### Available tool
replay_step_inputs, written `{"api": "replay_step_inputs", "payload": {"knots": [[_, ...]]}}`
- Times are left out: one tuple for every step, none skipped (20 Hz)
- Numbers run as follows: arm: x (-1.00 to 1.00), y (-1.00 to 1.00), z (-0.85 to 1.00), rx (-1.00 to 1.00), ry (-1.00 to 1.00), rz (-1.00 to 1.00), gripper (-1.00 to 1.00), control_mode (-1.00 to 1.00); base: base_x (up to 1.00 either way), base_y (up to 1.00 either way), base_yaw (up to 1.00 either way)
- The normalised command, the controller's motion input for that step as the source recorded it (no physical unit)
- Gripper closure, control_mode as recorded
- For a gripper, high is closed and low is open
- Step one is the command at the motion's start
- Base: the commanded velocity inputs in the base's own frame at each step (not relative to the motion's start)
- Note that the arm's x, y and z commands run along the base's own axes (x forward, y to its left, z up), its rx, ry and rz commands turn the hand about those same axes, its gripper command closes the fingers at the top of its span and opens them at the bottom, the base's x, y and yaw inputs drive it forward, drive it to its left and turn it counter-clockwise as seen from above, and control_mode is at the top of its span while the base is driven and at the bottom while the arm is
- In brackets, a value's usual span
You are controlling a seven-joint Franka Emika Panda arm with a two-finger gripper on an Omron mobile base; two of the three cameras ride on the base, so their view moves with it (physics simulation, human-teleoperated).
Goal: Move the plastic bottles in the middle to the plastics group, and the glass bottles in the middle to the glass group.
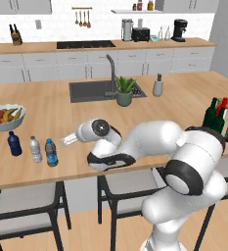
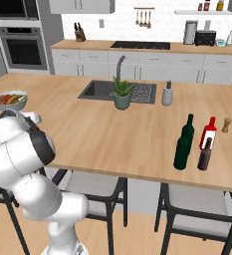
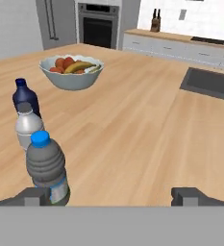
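Standing at the lower left of the left base view, three small bottles form a row on the wooden table: a squat navy bottle, a silvery-clear bottle and a water bottle with a blue cap and blue label band, each just beside the next. In the hand view the water bottle sits at the lower left, right by the left fingertip; whether they touch I cannot tell. The claw is spread wide with nothing between its tips. Behind the water bottle in that view come the silvery-clear bottle and then the navy bottle, with a fruit bowl further up and right.

At the right edge of the left base view, and at the lower right of the right base view, three glass bottles stand close together on the table: a tall green wine bottle, a red bottle with a white label, and a shorter brown bottle in front of the red one. A potted plant and a soap dispenser stand by the sink near the middle top of that view.
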Motion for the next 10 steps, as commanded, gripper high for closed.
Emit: {"api": "replay_step_inputs", "payload": {"knots": [[0.0,-0.74,0.91,0.0,0.13,-0.2,-1.0,-1.0,0.0,0.0,0.0],[0.0,-0.67,0.98,0.0,0.17,-0.21,-1.0,-1.0,0.0,0.0,0.0],[0.04,-0.69,1.0,0.0,0.18,-0.2,-1.0,-1.0,0.0,0.0,0.0],[0.06,-0.69,1.0,0.0,0.19,-0.2,-1.0,-1.0,0.0,0.0,0.0],[0.06,-0.7,1.0,0.0,0.19,-0.2,-1.0,-1.0,0.0,0.0,0.0],[0.05,-0.72,1.0,0.0,0.2,-0.19,-1.0,-1.0,0.0,0.0,0.0],[0.03,-0.76,0.99,0.0,0.2,-0.19,-1.0,-1.0,0.0,0.0,0.0],[0.0,-0.79,0.91,0.0,0.19,-0.17,-1.0,-1.0,0.0,0.0,0.0],[0.0,-0.84,0.88,0.0,0.19,-0.17,-1.0,-1.0,0.0,0.0,0.0],[0.0,-0.89,0.82,0.0,0.18,-0.15,-1.0,-1.0,0.0,0.0,0.0]]}}
